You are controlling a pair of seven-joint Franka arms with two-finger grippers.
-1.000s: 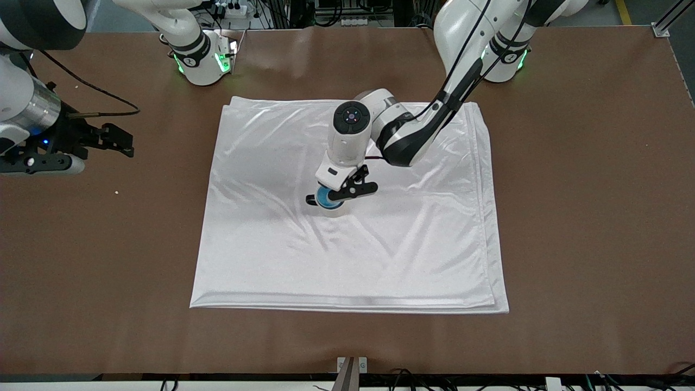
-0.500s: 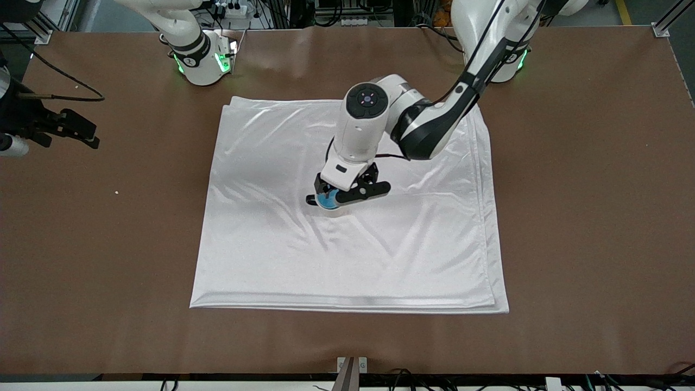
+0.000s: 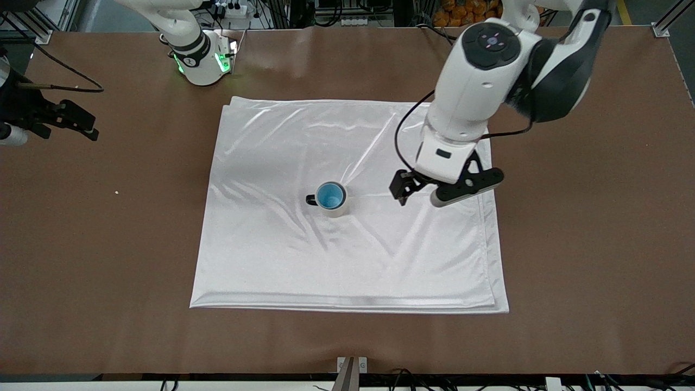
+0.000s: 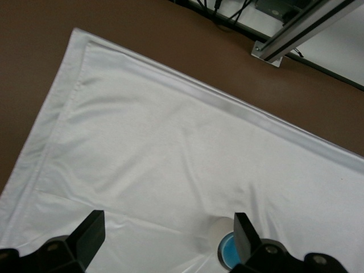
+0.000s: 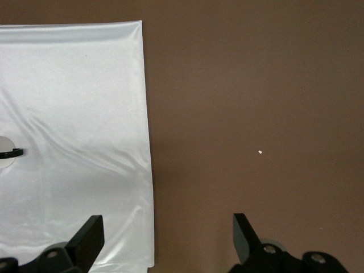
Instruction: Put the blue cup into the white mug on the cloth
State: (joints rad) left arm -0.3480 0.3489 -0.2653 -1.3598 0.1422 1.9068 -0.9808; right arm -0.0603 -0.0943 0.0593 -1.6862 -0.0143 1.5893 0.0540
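Blue cup (image 3: 329, 195) inside white mug (image 3: 337, 206)

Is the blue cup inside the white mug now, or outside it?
Inside: the blue cup sits nested in the upright white mug on the cloth; only its blue interior shows.

glossy white arm shells (image 3: 478, 81), chunky black joint bands, black fingers (image 3: 402, 187), thin black cable loop, green glowing base rings (image 3: 179, 62)

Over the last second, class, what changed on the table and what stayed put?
The left gripper let go of the blue cup, rose and swung toward the left arm's end of the cloth, jaws open. The right gripper drew back. Cup stays nested in the white mug.
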